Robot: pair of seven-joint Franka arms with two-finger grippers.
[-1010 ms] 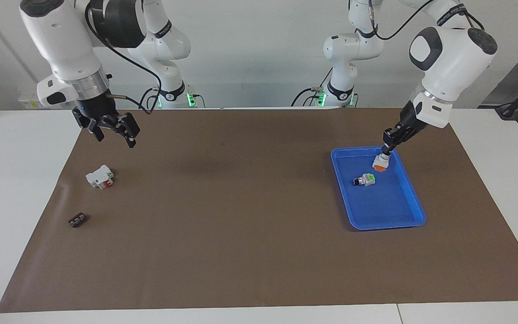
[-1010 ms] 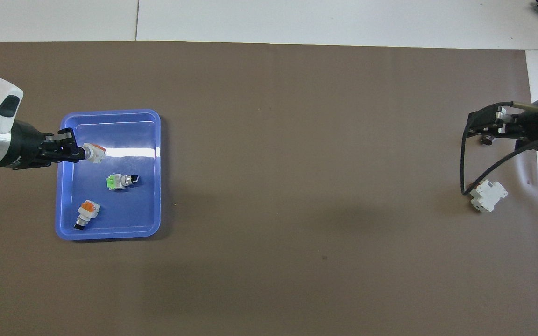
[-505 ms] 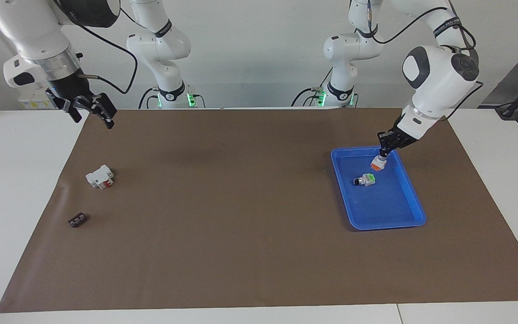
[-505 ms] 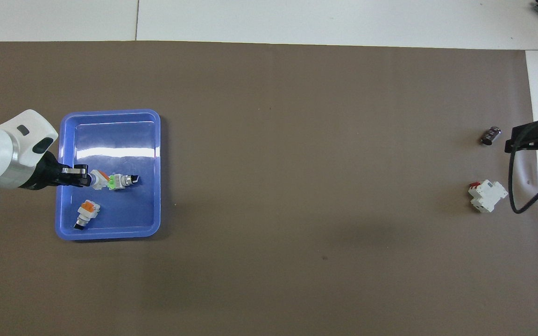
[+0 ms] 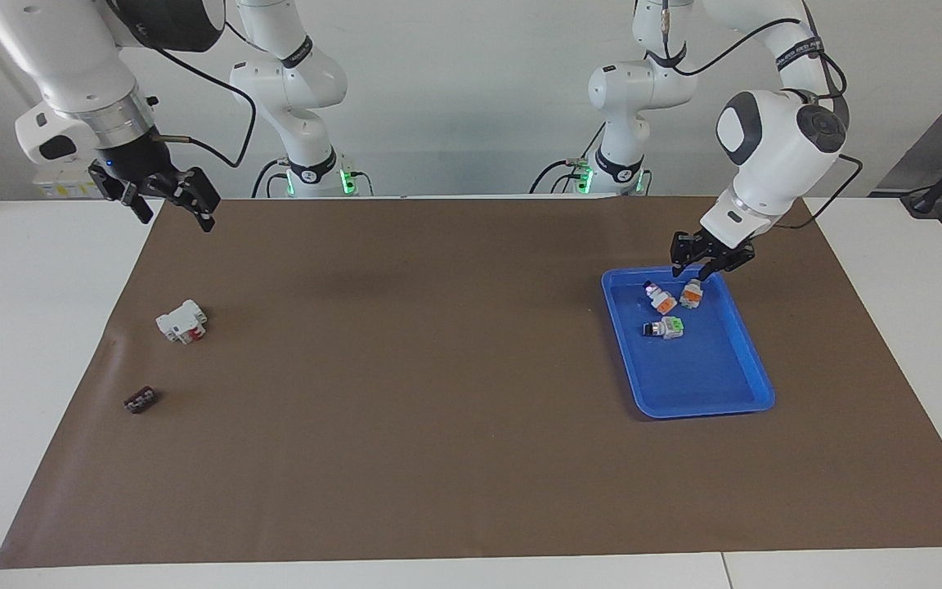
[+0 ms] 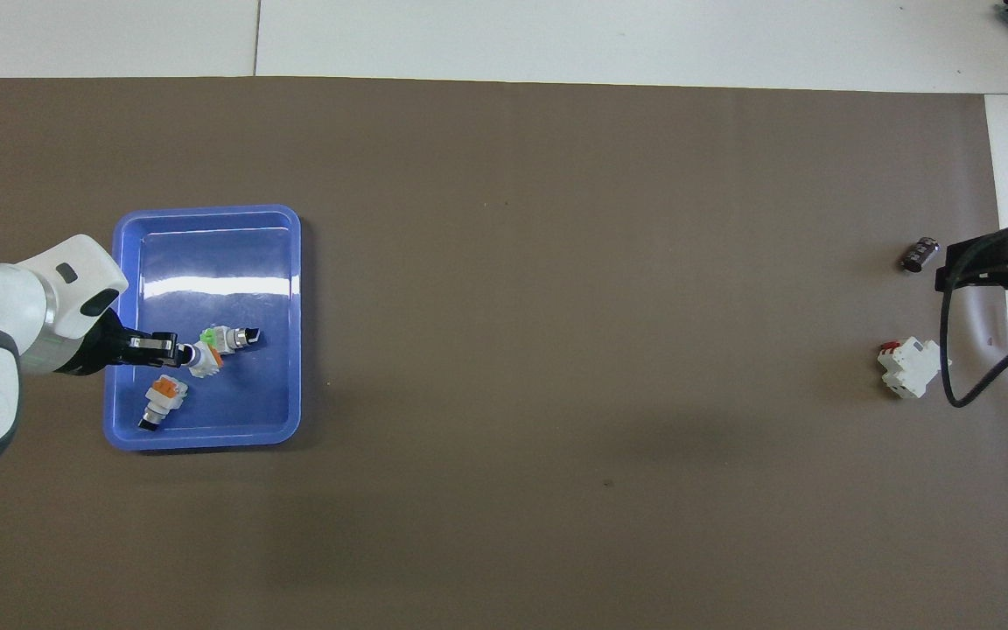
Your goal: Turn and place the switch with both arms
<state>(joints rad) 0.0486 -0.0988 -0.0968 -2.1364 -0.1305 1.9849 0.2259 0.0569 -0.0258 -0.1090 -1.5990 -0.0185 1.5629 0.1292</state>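
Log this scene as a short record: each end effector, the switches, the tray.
left end effector: open, empty, over blue tray's robot-side edge
right end effector: open, empty, waiting over mat's edge
switch: lying in tray beside green switch, not gripped
second orange switch: in tray, nearest the robots

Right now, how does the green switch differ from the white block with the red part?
The green switch lies in the blue tray; the white block lies on the brown mat. The switch has a black knob; the block looks bigger. Both have white bodies.
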